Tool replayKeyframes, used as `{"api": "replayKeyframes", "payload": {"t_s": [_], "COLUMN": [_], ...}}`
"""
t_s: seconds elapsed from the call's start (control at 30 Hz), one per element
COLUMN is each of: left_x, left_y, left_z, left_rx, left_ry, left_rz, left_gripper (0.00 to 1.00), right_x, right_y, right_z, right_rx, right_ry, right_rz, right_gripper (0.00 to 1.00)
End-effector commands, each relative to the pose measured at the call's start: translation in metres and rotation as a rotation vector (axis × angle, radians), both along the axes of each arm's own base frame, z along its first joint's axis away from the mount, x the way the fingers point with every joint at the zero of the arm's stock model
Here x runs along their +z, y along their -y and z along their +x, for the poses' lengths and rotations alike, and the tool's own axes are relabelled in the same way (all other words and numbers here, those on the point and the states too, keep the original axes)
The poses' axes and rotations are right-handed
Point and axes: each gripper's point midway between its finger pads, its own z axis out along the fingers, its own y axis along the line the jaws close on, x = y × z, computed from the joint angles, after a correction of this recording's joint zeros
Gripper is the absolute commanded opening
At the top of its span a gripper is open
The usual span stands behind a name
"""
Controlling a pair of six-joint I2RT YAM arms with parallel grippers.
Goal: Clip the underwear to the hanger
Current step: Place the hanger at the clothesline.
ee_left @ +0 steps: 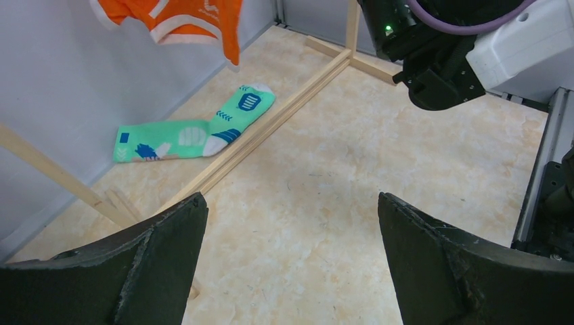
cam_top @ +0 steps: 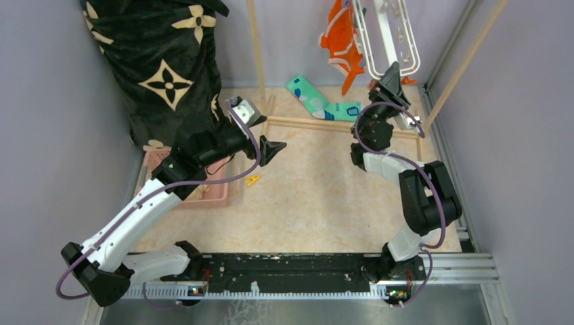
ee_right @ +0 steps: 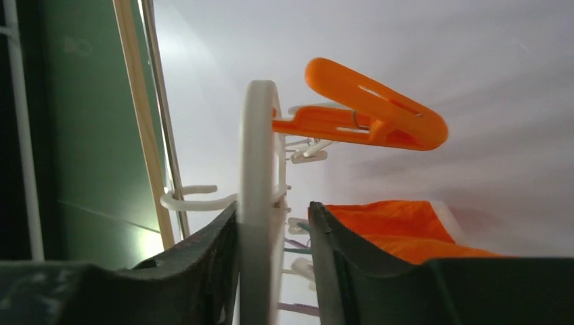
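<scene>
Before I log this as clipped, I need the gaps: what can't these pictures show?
- Which clip holds the underwear: cut off by the top edge, top external view.
- Hanger hook: out of frame everywhere.
- Right gripper contact with the frame: blurred, right wrist view.

Left tool (ee_left: 288, 261) agape, right tool (ee_right: 274, 264) opening.

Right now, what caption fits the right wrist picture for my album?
The right pincer opens around the white hanger, with an orange clothespin and the orange underwear beside it.
</scene>
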Motion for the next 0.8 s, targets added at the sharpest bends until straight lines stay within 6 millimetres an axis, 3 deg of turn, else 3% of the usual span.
{"api": "replayKeyframes", "payload": {"t_s": [0.0,0.1,0.3,0.57,0.67,0.77], "left_x": [0.001,0.000,-0.005,-0.012,-0.016,-0.017], "left_y": [-0.003,-0.004,-0.004,0.000,0.000,-0.002], "left_z": [-0.002,-0.002,-0.001,0.002,0.005,0.016], "left_rx": [0.007,0.011,0.013,0.005,0.025,0.088], "left_ry": [0.019,0.019,0.018,0.012,-0.005,-0.051], "left_rz": [0.002,0.005,0.008,0.019,0.012,-0.024], "left_gripper": [1.00,1.00,1.00,1.00,1.00,1.00], "right_x": [0.044,0.037,0.026,0.024,0.015,-0.002], "right_y": [0.013,0.009,0.010,0.011,0.007,-0.002], "right_z": [-0.055,-0.062,-0.090,-0.147,-0.164,-0.169], "right_rx": [0.038,0.059,0.056,0.019,0.030,0.081], "right_ry": [0.245,0.222,0.160,0.113,0.071,-0.039], "right_rz": [0.039,-0.013,-0.123,-0.337,-0.437,-0.544], "right_gripper": [0.49,0.65,0.84,0.88,0.88,0.89]}}
